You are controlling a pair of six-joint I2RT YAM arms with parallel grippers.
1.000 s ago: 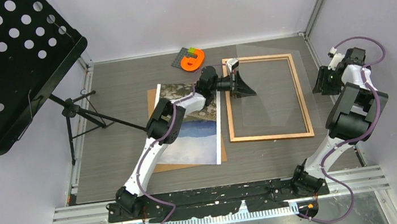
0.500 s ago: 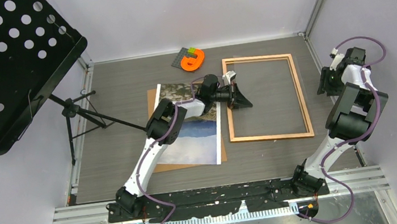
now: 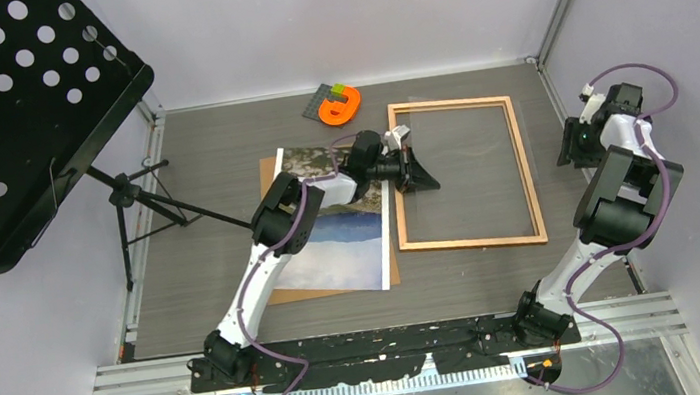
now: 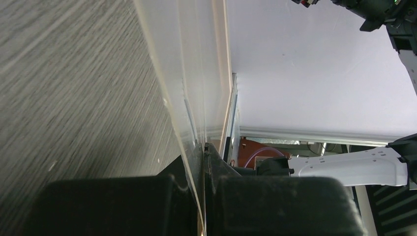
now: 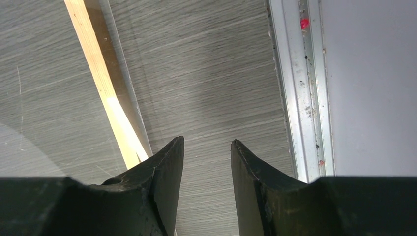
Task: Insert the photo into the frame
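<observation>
- Left gripper (image 3: 420, 171): closed tight, pinching the left edge of the clear sheet (image 3: 467, 158), which lies over the frame (image 3: 472, 240).
- Right gripper (image 5: 206, 142): half open and empty, above the desk (image 5: 206, 73) just outside the frame's right rail.
- Photo (image 3: 347, 248): face up on the backing board (image 3: 268, 174), just left of the frame and partly under the left arm. We judge it light, limp and easily creased, so best taken by its white border.
</observation>
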